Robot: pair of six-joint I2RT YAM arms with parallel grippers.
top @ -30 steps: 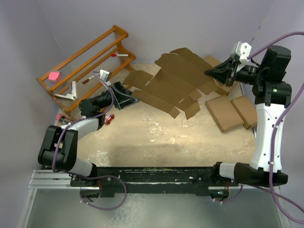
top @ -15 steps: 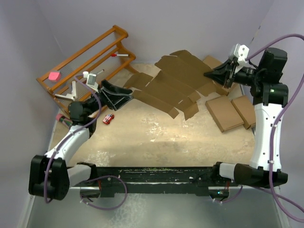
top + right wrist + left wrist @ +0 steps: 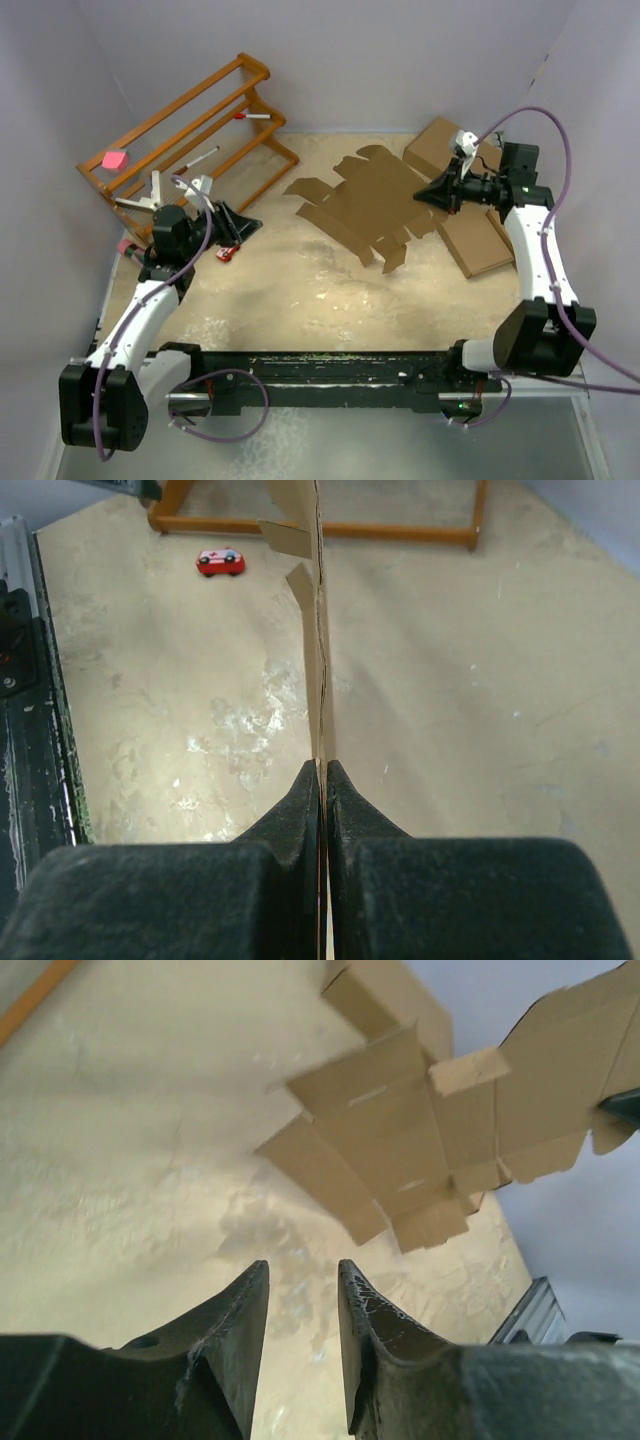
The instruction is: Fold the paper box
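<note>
Plain brown paper box (image 3: 365,200), red toy car (image 3: 220,561), pink block (image 3: 115,159), orange wooden rack (image 3: 255,70)

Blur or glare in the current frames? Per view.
Top external: sharp; a pale glare band across the table, soft shadow under the paper box. Left wrist: box edges slightly smeared, left pincer crisp. Right wrist: right pincer crisp, box seen edge-on; red toy car readable in the background.
</note>
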